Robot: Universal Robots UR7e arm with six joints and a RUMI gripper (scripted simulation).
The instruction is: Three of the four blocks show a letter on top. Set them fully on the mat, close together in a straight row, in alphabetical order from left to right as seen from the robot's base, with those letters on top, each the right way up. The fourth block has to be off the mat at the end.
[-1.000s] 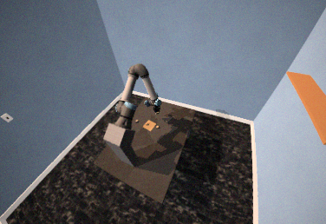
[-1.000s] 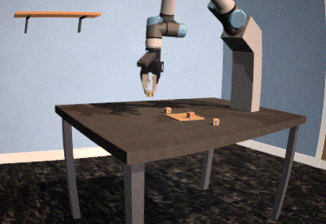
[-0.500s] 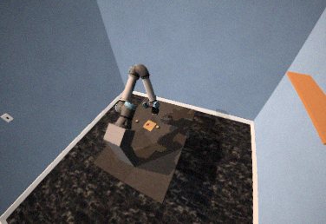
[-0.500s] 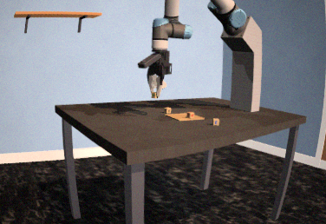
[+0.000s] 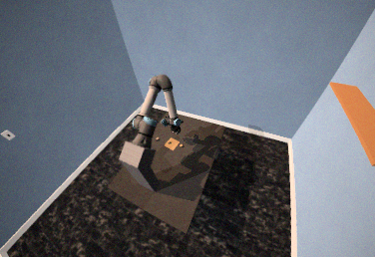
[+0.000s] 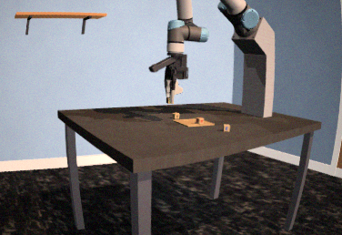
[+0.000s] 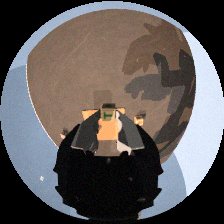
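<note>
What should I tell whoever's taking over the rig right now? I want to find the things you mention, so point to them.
End effector (image 5: 176, 130) (image 6: 169, 99) (image 7: 108, 110): shut on the green-marked block (image 6: 169, 100) (image 7: 108, 114), raised above the table.
Mat (image 5: 175, 145) (image 6: 186, 122) (image 7: 107, 132): holds the red-marked block (image 5: 170, 142) (image 6: 200, 120).
Off the mat: blue-marked block (image 5: 158, 138) (image 6: 226, 127) (image 7: 64, 133) and another block (image 5: 182, 145) (image 6: 176, 116) (image 7: 139, 120), on opposite sides.
Done: one block on the mat; its placement needs checking.
Left: finish the three-letter row, fourth block off.

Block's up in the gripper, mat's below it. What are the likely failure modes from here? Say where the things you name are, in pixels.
Knocking: one block (image 6: 200, 120) already sits on the mat (image 6: 182, 123) (image 7: 107, 134), so the gripper (image 6: 169, 101) or the held block (image 7: 108, 114) might nudge it when coming down.

Wrong facing: the held block shows a green mark to the wrist camera, and I can't tell whether it will land right way up.

Drop: the held block hangs well above the table (image 6: 150, 139) (image 7: 70, 75), so a slip could send it tumbling.
</note>
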